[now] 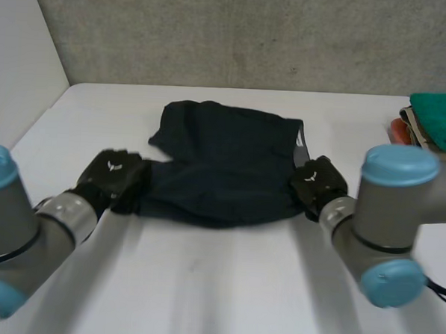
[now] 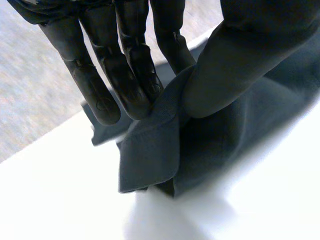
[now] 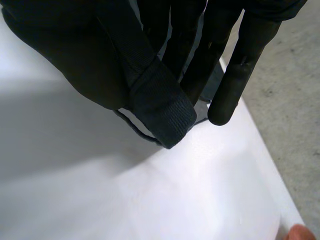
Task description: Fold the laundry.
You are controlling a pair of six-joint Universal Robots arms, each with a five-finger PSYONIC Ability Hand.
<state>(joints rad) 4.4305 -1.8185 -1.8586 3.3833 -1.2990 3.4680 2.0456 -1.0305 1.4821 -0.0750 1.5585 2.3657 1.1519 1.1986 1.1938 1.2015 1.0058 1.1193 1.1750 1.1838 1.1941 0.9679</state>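
1. A smooth white table (image 1: pixel 217 286) carries everything. A rough grey wall (image 1: pixel 252 34) stands behind it, and a plain white panel (image 1: pixel 20 44) runs along the side past the left hand (image 1: pixel 114 178).
2. Beyond the right hand (image 1: pixel 319 183), at the table's edge, sits a stack of folded cloth (image 1: pixel 439 118). Its top piece is teal, with an orange layer showing beneath.
3. Each hand has a small pale mark on its back, too small to read.
4. The dark navy garment (image 1: pixel 227 163) is held up off the table between the two hands, its far part trailing behind. It is soft, matte and finely woven, with a pale strip at the edge by the right hand.
5. The left hand holds the garment's near corner. Its nearly straight fingers (image 2: pixel 125 75) and its thumb (image 2: pixel 235 65) pinch a fold of the cloth.
6. The right hand is closed on the opposite edge. Thumb and fingers (image 3: pixel 240 75) clamp a thick stitched hem band (image 3: pixel 160 102), which sticks out past the fingertips.
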